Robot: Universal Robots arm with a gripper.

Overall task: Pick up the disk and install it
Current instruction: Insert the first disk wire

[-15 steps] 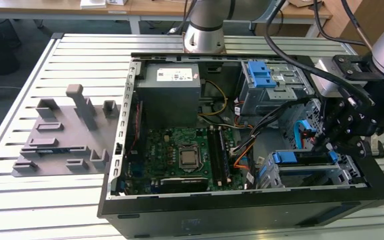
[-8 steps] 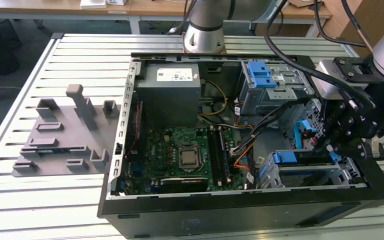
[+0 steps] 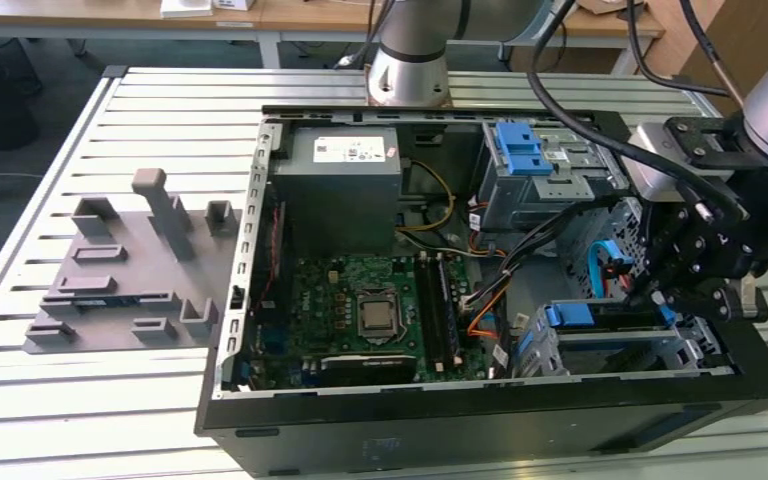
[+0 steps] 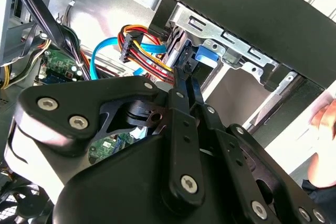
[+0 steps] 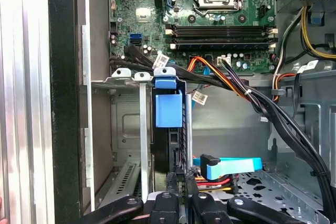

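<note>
A robotics lab or workshop is suggested: an opened black desktop computer case (image 3: 491, 420) is laid on a slatted aluminium workbench (image 3: 157, 110), beside a grey moulded fixture plate (image 3: 124, 285).

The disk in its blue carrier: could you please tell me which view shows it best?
The first wrist view: the disk stands edge-on in its bay, blue tab facing the camera. The exterior view shows its blue tab and dark edge; the second wrist view shows a blue corner beyond the gripper.
</note>
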